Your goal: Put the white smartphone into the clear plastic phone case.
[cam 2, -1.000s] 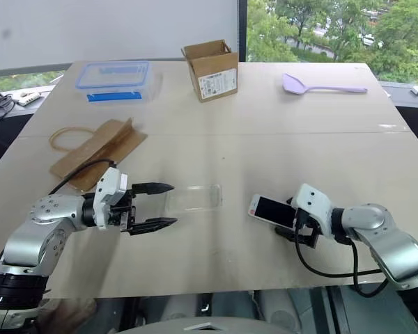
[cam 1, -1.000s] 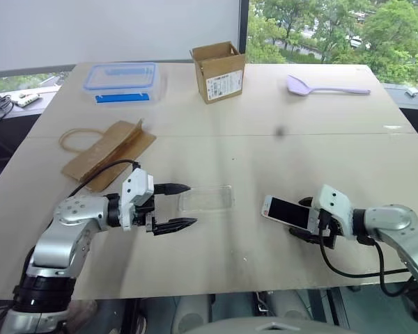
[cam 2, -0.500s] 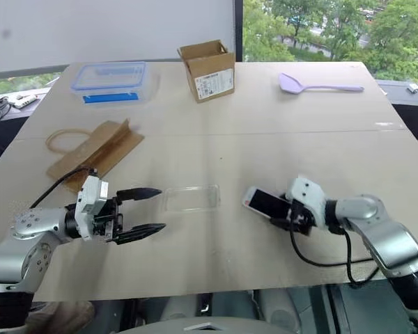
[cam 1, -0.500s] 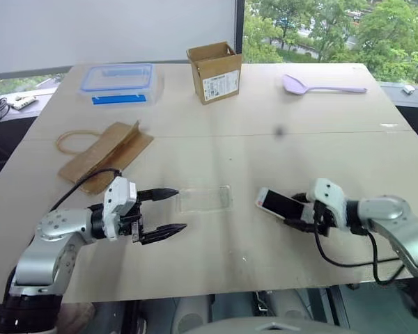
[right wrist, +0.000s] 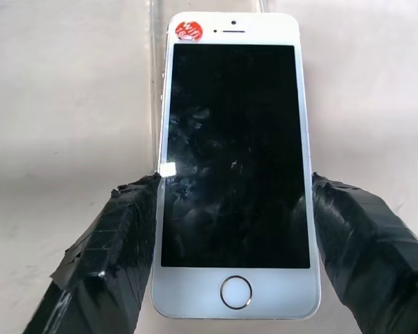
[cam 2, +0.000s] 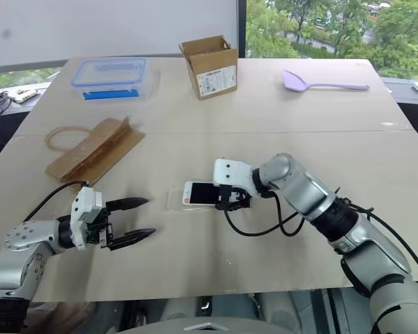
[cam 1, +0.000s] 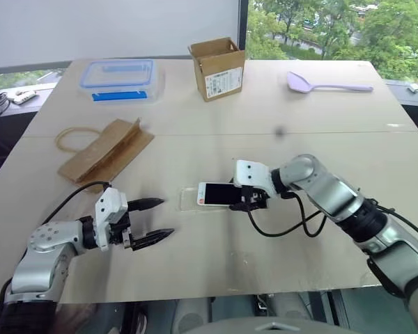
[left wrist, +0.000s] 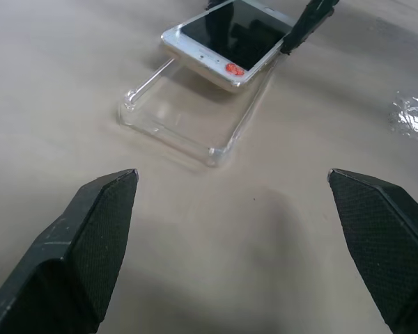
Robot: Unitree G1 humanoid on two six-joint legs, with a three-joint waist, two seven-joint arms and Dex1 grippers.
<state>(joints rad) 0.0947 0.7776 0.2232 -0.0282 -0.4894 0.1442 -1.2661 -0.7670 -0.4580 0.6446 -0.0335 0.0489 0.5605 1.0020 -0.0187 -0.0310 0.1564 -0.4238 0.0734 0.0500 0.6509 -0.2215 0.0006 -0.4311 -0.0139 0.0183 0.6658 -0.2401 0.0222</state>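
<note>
On the bench (cam 1: 216,139), I have the right arm reaching across with its jaws (cam 1: 241,200) clenched on the long sides of the phone (cam 1: 219,194), which hangs screen-up over the case (left wrist: 188,115), its far end tilted above the case and not yet seated. The left jaws (cam 1: 153,220) stand released and empty, near the case but apart from it. By my reckoning the carry is done; lowering, aligning and pressing the phone into the rim are left.

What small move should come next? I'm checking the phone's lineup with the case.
Probably lower the white smartphone flat: the right gripper holds it by its edges above the clear plastic phone case, overlapping most of it.
</note>
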